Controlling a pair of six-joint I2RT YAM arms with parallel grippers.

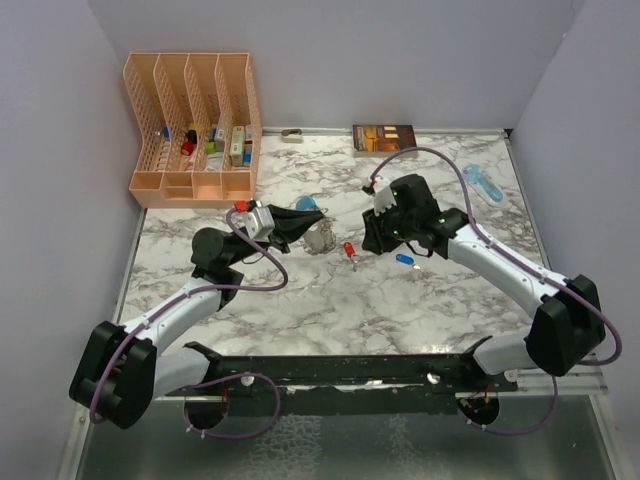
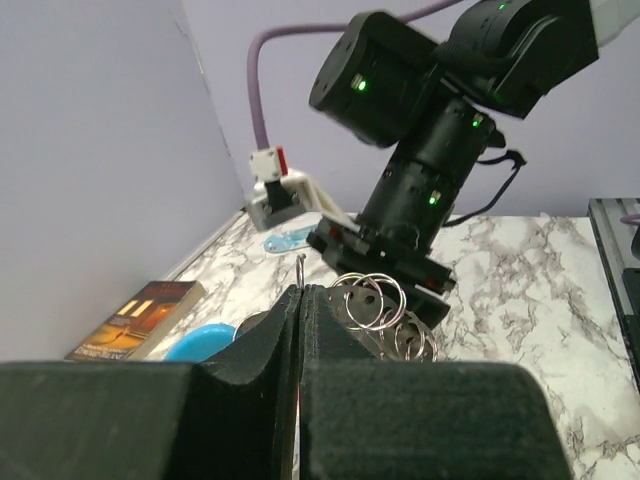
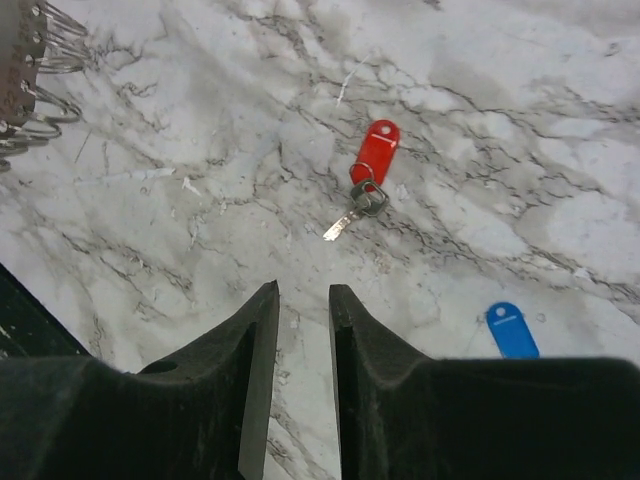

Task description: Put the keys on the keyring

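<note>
Marble-patterned bench [image 1: 400, 310], both arms reaching to its middle. The left end effector [image 2: 300, 300] is clamped shut on a wire of the keyring [image 2: 375, 300]. The right end effector [image 3: 303, 300] hangs part-open and empty over the red key [image 3: 372, 170], with the blue key [image 3: 510, 330] lying nearby. Neither key is threaded; the next move probably means lowering to pinch the red key

Left arm [image 1: 190, 300] reached forward, and the left gripper [image 2: 300, 300] was squeezed tight, keyring [image 2: 375, 300] wire pinched between its pads. Right arm [image 1: 500, 265] bent inward, right gripper [image 3: 303, 290] pointing down, jaws narrowly parted and empty.
</note>
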